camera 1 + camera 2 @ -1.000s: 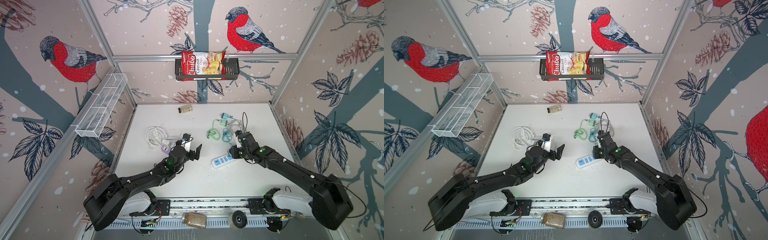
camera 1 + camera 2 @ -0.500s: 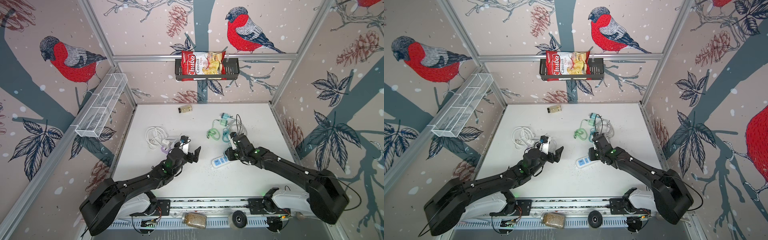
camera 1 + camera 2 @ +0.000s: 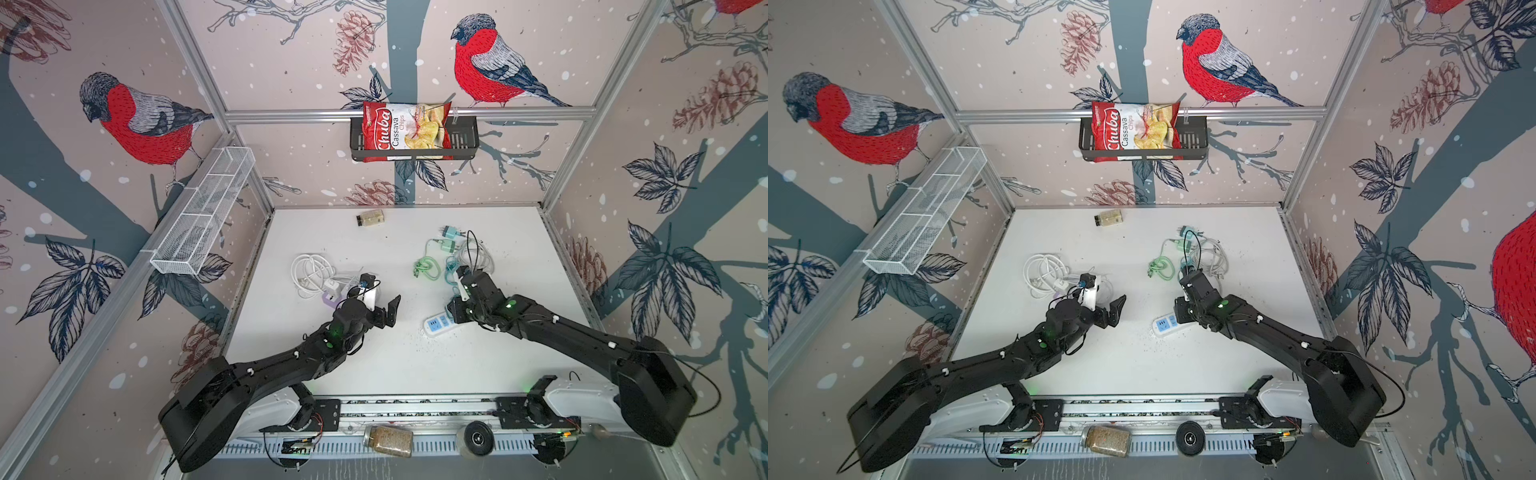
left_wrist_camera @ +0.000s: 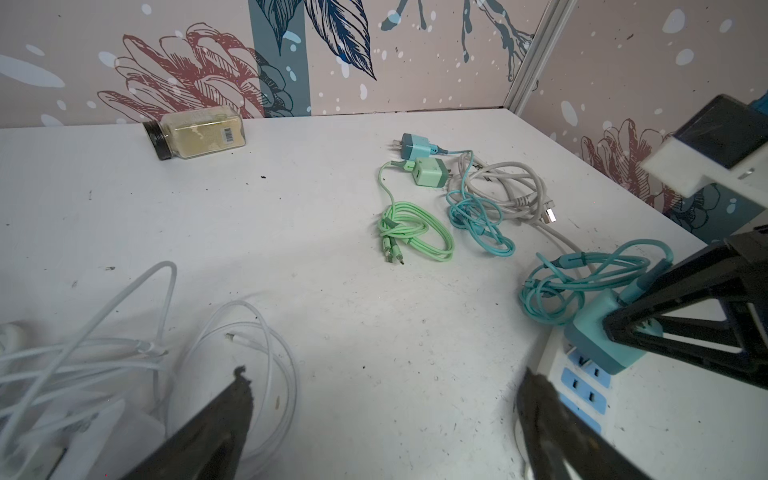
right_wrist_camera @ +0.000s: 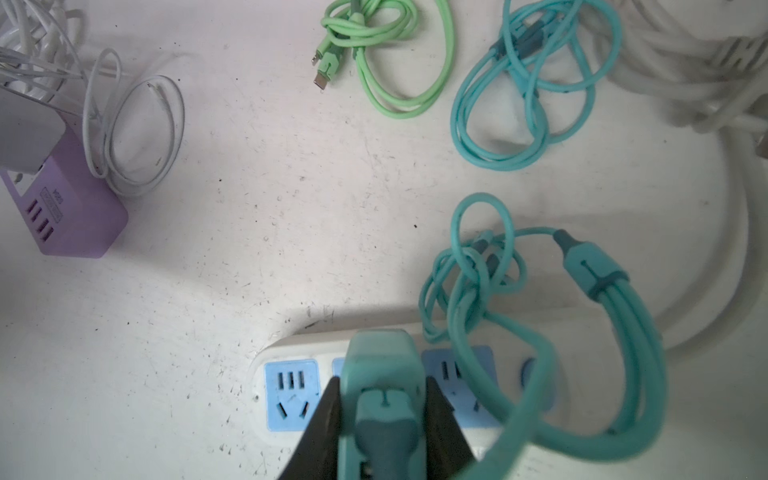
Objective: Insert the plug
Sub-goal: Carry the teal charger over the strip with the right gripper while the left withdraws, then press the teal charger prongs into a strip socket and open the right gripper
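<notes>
The right claw (image 5: 383, 384) is clamped on a teal plug (image 5: 382, 361), which sits over the second socket from the end of the white power strip (image 5: 291, 388) on the tabletop (image 4: 291, 249). The left claw (image 4: 386, 376) hangs spread wide beside coiled white cables (image 4: 266, 332).
</notes>
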`<state>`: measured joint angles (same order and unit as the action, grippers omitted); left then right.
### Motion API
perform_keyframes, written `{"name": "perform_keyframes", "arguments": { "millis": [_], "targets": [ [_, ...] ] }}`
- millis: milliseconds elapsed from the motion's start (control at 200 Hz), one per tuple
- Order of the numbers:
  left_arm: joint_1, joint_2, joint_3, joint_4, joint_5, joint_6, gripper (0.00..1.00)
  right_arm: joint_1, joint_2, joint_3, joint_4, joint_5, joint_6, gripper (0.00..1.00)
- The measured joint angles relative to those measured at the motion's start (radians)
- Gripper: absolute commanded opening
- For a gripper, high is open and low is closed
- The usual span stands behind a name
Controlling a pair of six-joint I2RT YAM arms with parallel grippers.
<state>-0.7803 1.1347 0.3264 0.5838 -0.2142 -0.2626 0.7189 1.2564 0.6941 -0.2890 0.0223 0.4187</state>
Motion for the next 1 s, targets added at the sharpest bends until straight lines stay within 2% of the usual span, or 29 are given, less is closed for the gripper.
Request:
{"name": "perform_keyframes", "arguments": {
  "millis": [1000],
  "targets": [
    [0.0,0.036,0.0,0.018,0.003,-0.003,0.98,0.027,-0.032,-0.015,-0.05,0.048,0.053,0.06]
  ]
}}
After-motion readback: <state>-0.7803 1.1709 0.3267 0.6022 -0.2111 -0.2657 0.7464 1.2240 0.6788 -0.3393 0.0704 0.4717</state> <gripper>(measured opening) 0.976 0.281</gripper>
